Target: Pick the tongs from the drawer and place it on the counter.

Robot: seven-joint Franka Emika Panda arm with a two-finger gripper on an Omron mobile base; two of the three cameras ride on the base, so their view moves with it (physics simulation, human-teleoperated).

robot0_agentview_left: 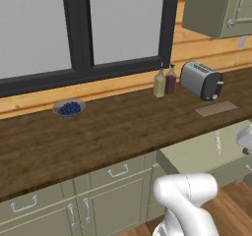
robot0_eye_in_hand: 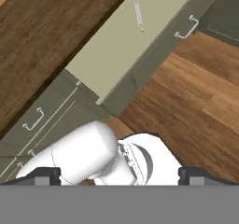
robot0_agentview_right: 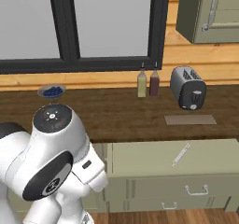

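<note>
The tongs [robot0_agentview_right: 181, 154] lay alone on the pale floor of the open drawer [robot0_agentview_right: 140, 158], angled toward its right half, well clear of the drawer's walls. In the hand view the tongs [robot0_eye_in_hand: 137, 11] showed far off near the top of the picture, with the gripper [robot0_eye_in_hand: 119, 176] high above the wooden floor and well apart from them; its two dark tips stood wide apart, holding nothing.

The utensil looked thin, stiff and light, its smooth metal likely slippery, so a pinch across the middle of its length, jaws set crosswise to it, seemed the safest hold. Lying flat on the drawer bottom, it left little to get under.

There was open room on every side within the drawer. Above it, the counter [robot0_agentview_right: 116, 115] offered bare wood left of the tan mat [robot0_agentview_right: 190, 119], away from the toaster [robot0_agentview_right: 187, 87], the two bottles [robot0_agentview_right: 148, 83] and the bowl of berries [robot0_agentview_right: 51, 92]. The counter's front edge overhung the drawer's rear, a lip to clear on the lift.
</note>
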